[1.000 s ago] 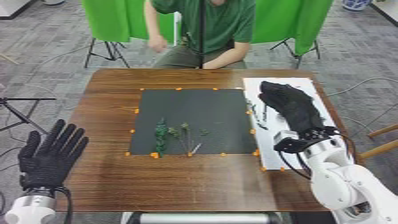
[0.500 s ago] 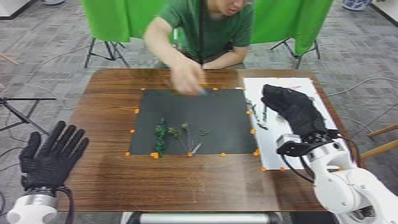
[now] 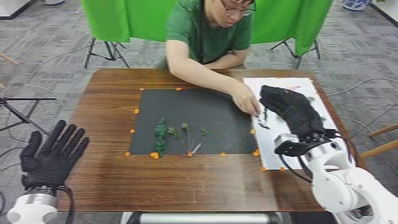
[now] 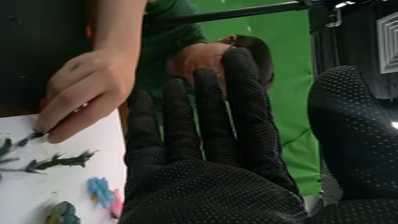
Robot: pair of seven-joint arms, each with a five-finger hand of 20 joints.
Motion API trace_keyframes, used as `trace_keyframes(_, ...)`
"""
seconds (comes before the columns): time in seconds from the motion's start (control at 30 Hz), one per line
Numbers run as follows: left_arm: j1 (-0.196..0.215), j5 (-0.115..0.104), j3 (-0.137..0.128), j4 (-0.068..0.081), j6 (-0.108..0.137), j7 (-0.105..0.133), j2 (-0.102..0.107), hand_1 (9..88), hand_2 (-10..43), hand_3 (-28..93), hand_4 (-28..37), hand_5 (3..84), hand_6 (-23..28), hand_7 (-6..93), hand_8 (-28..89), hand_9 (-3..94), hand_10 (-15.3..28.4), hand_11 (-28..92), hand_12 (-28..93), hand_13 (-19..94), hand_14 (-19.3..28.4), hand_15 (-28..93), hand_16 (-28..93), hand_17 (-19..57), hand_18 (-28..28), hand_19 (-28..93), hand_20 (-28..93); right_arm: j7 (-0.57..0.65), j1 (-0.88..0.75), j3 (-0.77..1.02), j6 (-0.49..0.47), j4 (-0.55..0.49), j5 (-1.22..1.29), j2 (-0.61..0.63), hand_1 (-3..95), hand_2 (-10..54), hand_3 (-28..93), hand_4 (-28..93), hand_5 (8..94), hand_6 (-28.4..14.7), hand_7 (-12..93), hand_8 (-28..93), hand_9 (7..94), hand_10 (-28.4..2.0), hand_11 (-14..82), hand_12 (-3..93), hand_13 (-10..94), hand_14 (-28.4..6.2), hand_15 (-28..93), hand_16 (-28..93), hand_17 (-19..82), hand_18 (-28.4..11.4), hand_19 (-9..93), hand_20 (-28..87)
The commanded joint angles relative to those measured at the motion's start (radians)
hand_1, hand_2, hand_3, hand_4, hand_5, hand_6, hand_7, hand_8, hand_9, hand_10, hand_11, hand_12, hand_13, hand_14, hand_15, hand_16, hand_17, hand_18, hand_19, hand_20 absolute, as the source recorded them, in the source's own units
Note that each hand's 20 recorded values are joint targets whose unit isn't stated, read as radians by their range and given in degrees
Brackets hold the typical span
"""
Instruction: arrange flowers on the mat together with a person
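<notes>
1. Head view: the left hand (image 3: 53, 157) lies at the surface's (image 3: 111, 177) 8 o'clock edge, released, fingers straight. On the black mat (image 3: 191, 106), a leafy stem (image 3: 161, 135) lies towards 8 o'clock, thin stems (image 3: 186, 136) at 6, a small sprig (image 3: 204, 132) at 5.
2. Right wrist view: the person's hand (image 4: 89, 85) has its fingertips at a dark stem on the white sheet (image 4: 27, 187); I cannot tell whether it is pinched. Nearby are a green sprig (image 4: 67, 160), a blue flower (image 4: 99, 188) and a pink flower (image 4: 115, 204). The right hand (image 4: 213, 192) is released, fingers straight, thumb apart.
3. Since the earlier frame, the person's hand has gone from the mat's 12 o'clock edge to its 2 o'clock edge; the mat's plants stay put.
4. Brown wood separates left hand and mat. Mat stretches from the plants towards 12 o'clock. Near the right hand, the person's hand narrows the room.
</notes>
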Motion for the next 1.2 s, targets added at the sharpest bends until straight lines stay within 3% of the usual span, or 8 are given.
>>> trace_keyframes(0.03, 0.015, 0.004, 0.001, 0.003, 0.007, -0.015, -0.014, 25.9, 10.7, 71, -28.3, 40.9, 7.5, 4.8, -8, 36.6, 13.3, 14, 5, 26, 13.0, 24, -8, -2.4, 10.2, 22, 10, 0.011, -0.017, 0.004, 0.007, -0.005, -0.009, -0.014, 25.9, 6.8, 73, -22, 56.5, -1.4, 15, -12, 45.6, -11.8, 5.4, 10.2, 32, -9.9, 12, 6, 19, -9.5, 5, 22)
trace_keyframes(0.37, 0.018, 0.005, 0.003, 0.000, 0.003, -0.012, -0.014, 25.8, 10.6, 71, -28.3, 40.8, 7.4, 5.0, -9, 36.5, 13.3, 14, 5, 26, 13.0, 24, -8, -2.4, 10.2, 22, 10, 0.024, -0.034, 0.018, 0.016, -0.015, -0.017, -0.021, 25.6, 6.9, 73, -22, 56.7, -1.5, 15, -12, 45.6, -11.8, 5.3, 10.2, 30, -9.6, 11, 6, 19, -9.4, 4, 22)
trace_keyframes(0.63, 0.037, 0.007, -0.009, -0.007, 0.004, -0.002, -0.017, 25.7, 10.7, 71, -28.3, 40.8, 7.4, 4.9, -9, 36.5, 13.2, 14, 5, 26, 13.0, 24, -8, -2.3, 10.2, 22, 10, 0.036, -0.038, 0.028, 0.006, -0.014, -0.020, -0.032, 25.5, 6.9, 73, -22, 56.7, -1.4, 15, -12, 45.5, -12.0, 5.4, 10.3, 30, -9.7, 11, 7, 18, -9.4, 4, 22)
trace_keyframes(1.0, 0.020, 0.012, -0.014, 0.004, 0.000, -0.004, -0.018, 25.7, 10.7, 71, -28.3, 40.7, 7.4, 4.8, -9, 36.4, 13.2, 14, 5, 26, 12.9, 24, -8, -2.3, 10.2, 22, 10, 0.060, -0.018, 0.012, 0.037, -0.019, -0.116, -0.008, 25.9, 7.0, 73, -22, 56.5, -1.8, 15, -12, 45.6, -12.6, 5.4, 10.7, 30, -11.9, 11, 8, 18, -11.0, 6, 21)
trace_keyframes(1.2, 0.029, 0.013, -0.016, 0.000, -0.006, 0.002, -0.018, 25.6, 10.6, 71, -28.3, 40.6, 7.4, 4.7, -8, 36.4, 13.2, 14, 5, 26, 13.1, 24, -8, -2.4, 10.2, 22, 10, 0.052, -0.012, 0.016, 0.021, -0.009, -0.158, -0.003, 26.7, 5.6, 74, -22, 55.6, -2.0, 15, -12, 45.2, -12.7, 5.3, 10.8, 31, -11.8, 11, 8, 18, -11.2, 6, 21)
